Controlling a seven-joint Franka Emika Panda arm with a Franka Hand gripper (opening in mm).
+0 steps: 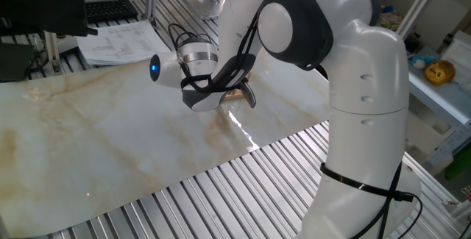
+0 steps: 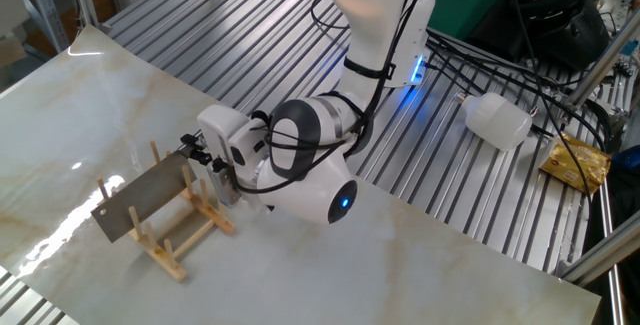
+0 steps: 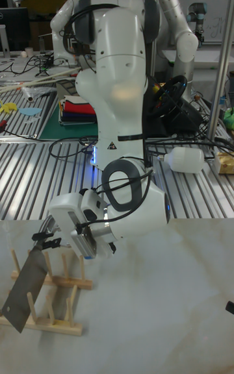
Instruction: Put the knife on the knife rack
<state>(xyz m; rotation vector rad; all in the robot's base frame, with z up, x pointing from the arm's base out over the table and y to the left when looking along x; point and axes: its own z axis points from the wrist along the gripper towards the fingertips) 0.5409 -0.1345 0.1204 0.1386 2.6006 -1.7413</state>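
Observation:
The knife shows its broad grey blade, tilted, with the lower end down between the pegs of the light-wood knife rack. In the tall fixed view the knife slants down to the left over the knife rack. My gripper is shut on the knife's handle; the metal handle shows past the fingers. The tall fixed view has the gripper at the handle. In one fixed view the arm hides the knife, and only a bit of the rack shows.
The rack stands near the front corner of the marble tabletop, with ribbed metal behind it. A white light bulb and a yellow bag lie on the metal slats behind. Papers lie beyond the far edge.

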